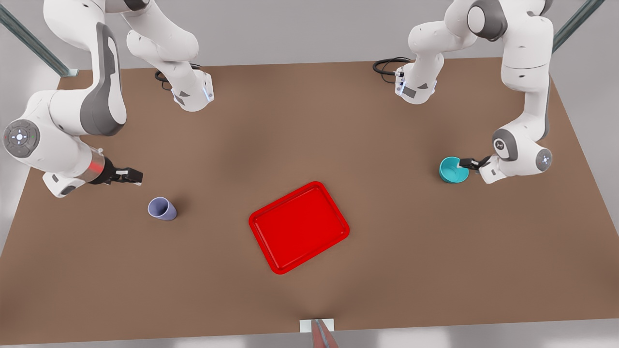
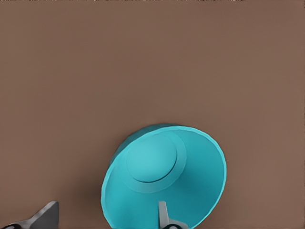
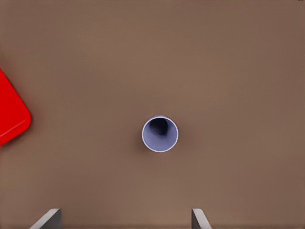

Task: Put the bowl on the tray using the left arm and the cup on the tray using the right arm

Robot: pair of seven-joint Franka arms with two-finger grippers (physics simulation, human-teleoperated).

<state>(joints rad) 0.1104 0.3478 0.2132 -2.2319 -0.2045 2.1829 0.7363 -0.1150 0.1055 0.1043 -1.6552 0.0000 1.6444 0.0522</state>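
The teal bowl (image 1: 450, 170) sits on the brown table at the front view's right. My left gripper (image 1: 468, 163) is down at its rim and open: in the left wrist view one finger (image 2: 164, 215) is inside the bowl (image 2: 162, 176) and the other finger (image 2: 45, 217) is outside it, with the left gripper (image 2: 105, 218) straddling the wall. The lavender cup (image 1: 162, 209) stands upright at the front view's left. My right gripper (image 1: 131, 176) hovers open above and beside it, holding nothing. In the right wrist view the cup (image 3: 160, 134) lies ahead of the right gripper (image 3: 126, 220). The red tray (image 1: 299, 227) lies mid-table, bare.
Both arm bases (image 1: 193, 94) (image 1: 415, 87) stand at the table's far edge with black cables (image 1: 387, 65). A small white bracket (image 1: 316, 326) sits at the near edge. A corner of the tray (image 3: 9, 114) shows in the right wrist view.
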